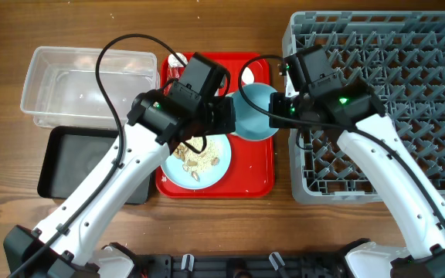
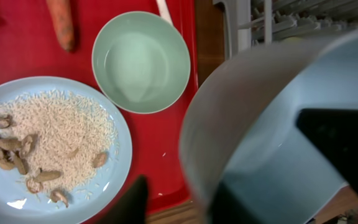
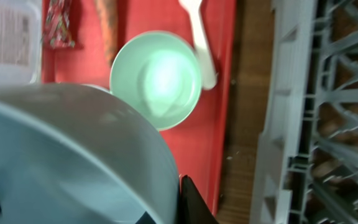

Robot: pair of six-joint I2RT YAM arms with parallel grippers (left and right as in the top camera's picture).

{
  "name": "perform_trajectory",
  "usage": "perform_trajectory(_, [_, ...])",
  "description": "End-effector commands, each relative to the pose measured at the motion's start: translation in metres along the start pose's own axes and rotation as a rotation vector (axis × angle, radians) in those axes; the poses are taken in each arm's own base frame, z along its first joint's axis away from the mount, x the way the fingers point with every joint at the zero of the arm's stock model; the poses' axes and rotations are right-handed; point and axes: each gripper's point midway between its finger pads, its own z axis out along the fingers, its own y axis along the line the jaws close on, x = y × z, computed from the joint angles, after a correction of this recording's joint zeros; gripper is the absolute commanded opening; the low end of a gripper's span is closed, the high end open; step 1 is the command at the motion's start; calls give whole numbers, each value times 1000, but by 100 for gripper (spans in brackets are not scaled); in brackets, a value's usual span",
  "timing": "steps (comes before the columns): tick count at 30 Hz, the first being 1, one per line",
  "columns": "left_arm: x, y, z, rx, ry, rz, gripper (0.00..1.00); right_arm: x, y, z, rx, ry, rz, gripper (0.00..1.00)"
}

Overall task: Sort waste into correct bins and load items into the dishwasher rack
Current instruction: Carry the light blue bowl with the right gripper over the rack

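A pale blue bowl [image 1: 255, 114] hangs empty over the red tray [image 1: 257, 181], the right gripper's [image 1: 283, 108] jaws pinching its rim. I cannot tell the left gripper's [image 1: 229, 114] hold. Rice covers the plate [image 1: 207, 176].

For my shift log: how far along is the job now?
Done: yellow item in the rack; clear bin and black bin look unfilled. In hand: blue bowl held by the right gripper, left gripper close beside. Remaining: rice plate, green bowl, carrot, wrapper, spoon on the red tray.
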Motion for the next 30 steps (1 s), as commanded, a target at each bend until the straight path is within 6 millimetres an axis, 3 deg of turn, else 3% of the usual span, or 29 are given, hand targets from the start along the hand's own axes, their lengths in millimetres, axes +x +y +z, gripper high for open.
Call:
perform_trajectory(1, [2, 6, -1, -19, 7, -6, 100, -21, -41, -18, 173, -116, 85, 4])
perform_trajectory(5, [-6, 20, -20, -28, -28, -49, 100, -34, -127, -67, 492, -285, 279, 4])
perform_trajectory(9, [-28, 41, -60, -12, -149, -118, 100, -39, -230, -148, 939, -536, 523, 4])
perform_trajectory(13, [-42, 55, -95, 5, -260, -162, 100, -44, -275, -179, 1111, -643, 636, 4])
perform_trajectory(17, [-43, 56, -109, 17, -298, -166, 100, -58, -312, -177, 1197, -607, 603, 4])
perform_trajectory(21, [-40, 57, -108, 10, -286, -169, 100, -58, -348, -169, 1326, -507, 557, 4])
perform_trajectory(25, [-38, 59, -108, 5, -278, -171, 100, -50, -381, -142, 1375, -408, 574, 4])
perform_trajectory(30, [-35, 60, -107, -1, -268, -174, 100, -41, -403, -106, 1397, -297, 561, 4])
